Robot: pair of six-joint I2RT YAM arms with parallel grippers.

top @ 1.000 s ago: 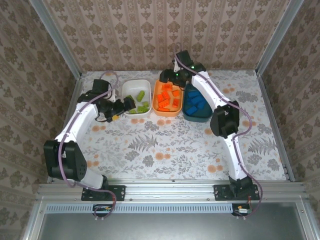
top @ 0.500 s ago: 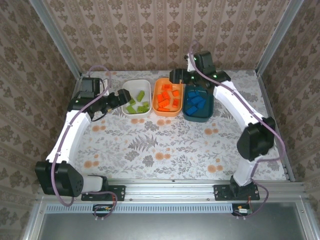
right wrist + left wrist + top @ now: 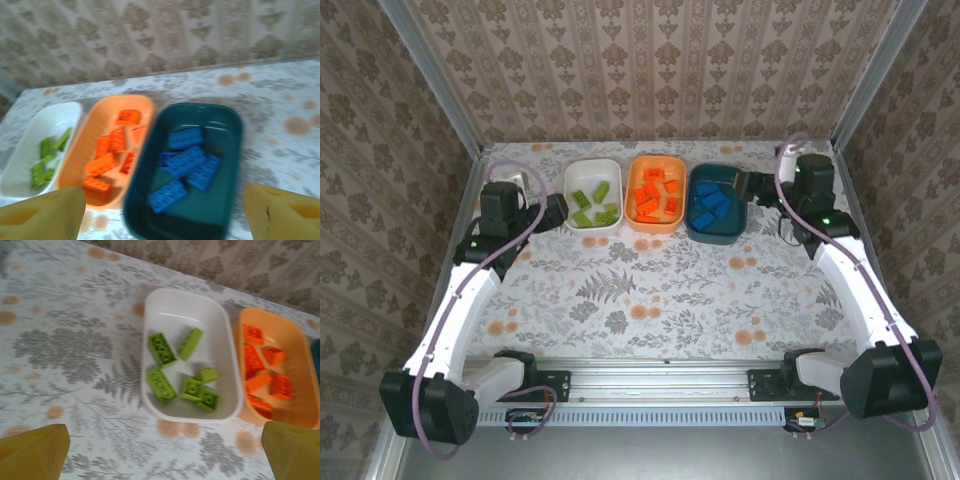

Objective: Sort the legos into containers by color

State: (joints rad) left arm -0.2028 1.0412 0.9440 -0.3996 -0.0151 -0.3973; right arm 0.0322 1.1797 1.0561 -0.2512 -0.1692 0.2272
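Observation:
Three tubs stand in a row at the back of the table. The white tub (image 3: 582, 172) (image 3: 182, 312) (image 3: 55, 120) holds lime green legos (image 3: 595, 205) (image 3: 162, 350) (image 3: 45, 160). Beside it, the orange tub (image 3: 656, 159) (image 3: 300, 347) (image 3: 135, 102) holds orange legos (image 3: 655, 195) (image 3: 255, 360) (image 3: 102, 165). Blue legos (image 3: 712, 202) (image 3: 187, 160) lie in the dark teal tub (image 3: 715, 233) (image 3: 220, 200). My left gripper (image 3: 555, 208) (image 3: 165, 460) hangs open and empty just left of the white tub. To the right of the teal tub, my right gripper (image 3: 742, 185) (image 3: 162, 220) is open and empty.
The floral tablecloth (image 3: 640, 290) covers the table, with patterned walls close behind the tubs and on both sides. A metal rail (image 3: 660, 375) runs along the near edge by the arm bases.
Both arms have drawn back from the tubs. The right gripper swung from over the orange tub to the right of the teal tub. The left gripper retreated left.

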